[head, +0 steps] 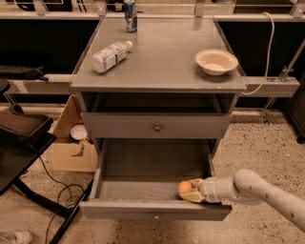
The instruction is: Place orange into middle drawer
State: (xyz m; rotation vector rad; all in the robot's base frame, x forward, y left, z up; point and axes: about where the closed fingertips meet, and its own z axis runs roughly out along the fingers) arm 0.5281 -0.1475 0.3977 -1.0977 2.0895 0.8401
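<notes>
Camera view: a grey cabinet [162,71] fills the middle of the frame. On its top a white plastic bottle [110,55] lies on its side at upper left, a can [129,9] stands at the back edge, and a cream bowl [216,61] sits at upper right. Below the top, the upper drawer [190,126] is partly open. The middle drawer [138,189] under it is pulled well out toward the bottom of the frame. The white arm [259,190] reaches in from the lower right, over the drawer's right wall. The gripper [188,191] is inside the drawer at its front right corner, low near the floor, closed around the orange [184,186]. The orange is at the left tip of the gripper, just behind the drawer's front panel. A cardboard box [71,155] sits on the speckled floor at left.
</notes>
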